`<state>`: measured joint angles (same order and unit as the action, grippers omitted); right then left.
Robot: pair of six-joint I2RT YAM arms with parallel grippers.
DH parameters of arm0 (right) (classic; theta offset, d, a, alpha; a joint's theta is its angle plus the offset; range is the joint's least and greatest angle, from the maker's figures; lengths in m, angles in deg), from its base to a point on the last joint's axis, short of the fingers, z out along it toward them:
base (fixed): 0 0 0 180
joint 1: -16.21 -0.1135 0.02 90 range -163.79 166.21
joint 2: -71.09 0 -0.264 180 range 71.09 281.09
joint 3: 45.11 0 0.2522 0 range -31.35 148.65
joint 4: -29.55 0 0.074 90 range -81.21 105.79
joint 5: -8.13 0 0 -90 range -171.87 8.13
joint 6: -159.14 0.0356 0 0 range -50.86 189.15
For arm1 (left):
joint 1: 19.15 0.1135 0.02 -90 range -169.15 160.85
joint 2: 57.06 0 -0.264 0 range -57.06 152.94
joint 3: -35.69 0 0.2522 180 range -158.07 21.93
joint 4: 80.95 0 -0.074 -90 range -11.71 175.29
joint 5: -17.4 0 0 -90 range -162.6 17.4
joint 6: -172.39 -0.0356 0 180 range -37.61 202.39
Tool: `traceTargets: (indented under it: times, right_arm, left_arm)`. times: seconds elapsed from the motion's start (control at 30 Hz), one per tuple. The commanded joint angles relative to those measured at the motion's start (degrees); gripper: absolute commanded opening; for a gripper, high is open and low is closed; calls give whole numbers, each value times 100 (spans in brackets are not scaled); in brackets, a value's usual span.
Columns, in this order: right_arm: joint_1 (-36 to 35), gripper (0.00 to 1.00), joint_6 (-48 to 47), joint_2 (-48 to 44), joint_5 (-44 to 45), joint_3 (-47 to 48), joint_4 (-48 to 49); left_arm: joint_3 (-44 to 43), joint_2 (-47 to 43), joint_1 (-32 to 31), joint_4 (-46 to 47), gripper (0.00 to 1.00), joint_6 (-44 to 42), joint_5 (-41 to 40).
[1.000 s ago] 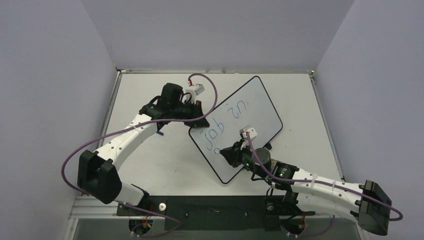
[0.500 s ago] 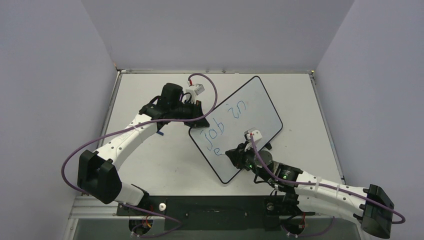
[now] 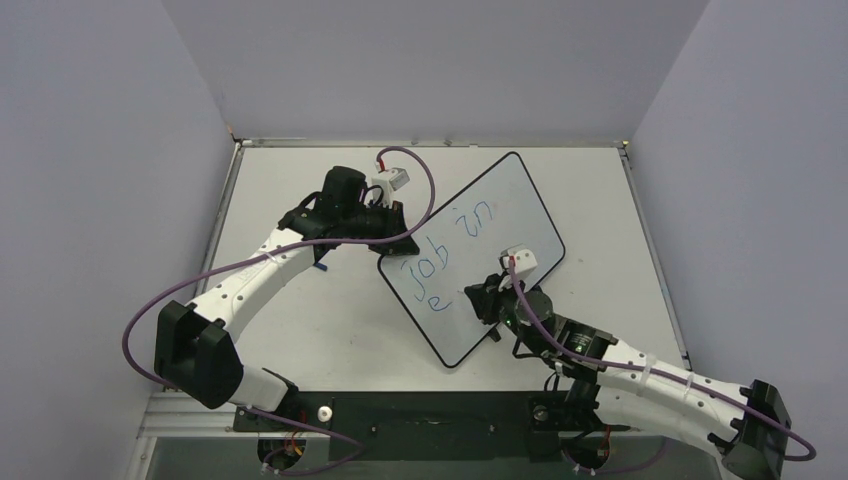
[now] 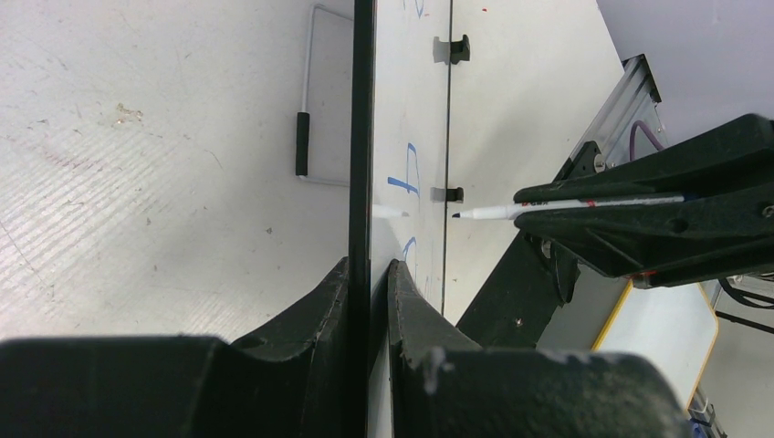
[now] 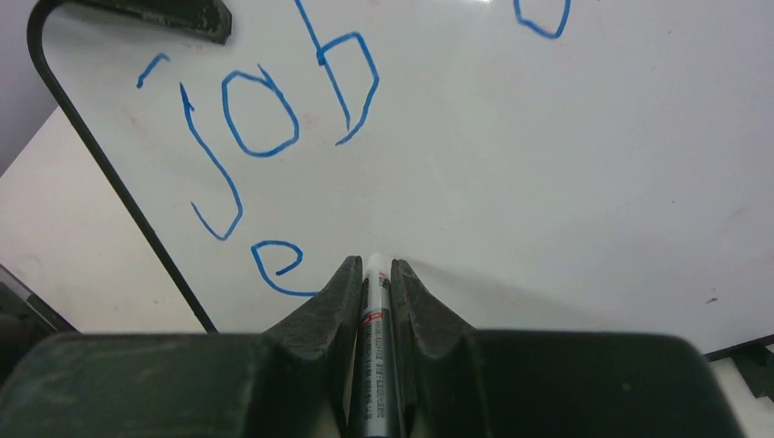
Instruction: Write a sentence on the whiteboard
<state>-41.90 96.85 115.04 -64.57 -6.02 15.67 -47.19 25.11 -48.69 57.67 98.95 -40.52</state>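
The whiteboard point(image 3: 505, 215) stands tilted on the table, and my left gripper point(image 3: 395, 240) is shut on its left edge. The left wrist view shows the board point(image 4: 402, 109) edge-on between the left gripper's point(image 4: 370, 269) jaws. The sentence point(image 3: 432, 258) in blue reads "job in", with an "e" point(image 3: 434, 302) below it. My right gripper point(image 3: 478, 300) is shut on a grey marker point(image 5: 374, 328), over the board's lower middle, right of the "e" point(image 5: 278, 265). The marker point(image 4: 566, 206) points at the board, and its tip seems slightly off the surface. Up close, "job" point(image 5: 260, 114) is clear.
A wire loop with a black grip point(image 4: 302, 146) lies behind the board. Black feet point(image 4: 452, 193) stick out of the board's rim. Something small and blue point(image 3: 318, 266) lies under the left arm. Grey walls close in the table point(image 3: 300, 330) on three sides.
My right gripper has moved right across the lower part of the board with the marker, which finished a blue "e" under "job". The left arm and the board have stayed still.
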Motion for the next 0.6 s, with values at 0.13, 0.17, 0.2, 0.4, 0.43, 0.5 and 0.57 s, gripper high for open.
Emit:
traceTargets:
  times: [0.13, 0.17, 0.2, 0.4, 0.43, 0.5, 0.57]
  right_arm:
    - [561, 0, -118, 192, -660, 312, 423]
    - [585, 0, -103, 233, -737, 302, 495]
    - [613, 0, -97, 248, -759, 300, 526]
    - [744, 0, -57, 404, -999, 303, 768]
    - [754, 0, -52, 413, -1033, 305, 805]
    - [762, 0, -53, 435, -1073, 299, 864]
    - [765, 0, -33, 472, -1107, 306, 917]
  left_arm:
    - [127, -87, -19, -360, 0, -478, -755]
    - [140, -92, -22, -355, 0, -478, -755]
    - [142, -91, -22, -349, 0, -478, -755]
    - [121, -59, -26, -336, 0, -478, -738]
    - [128, -56, -26, -334, 0, -478, -738]
    - [133, -55, -26, -332, 0, -478, -742]
    - [131, -60, -26, -332, 0, -482, -742]
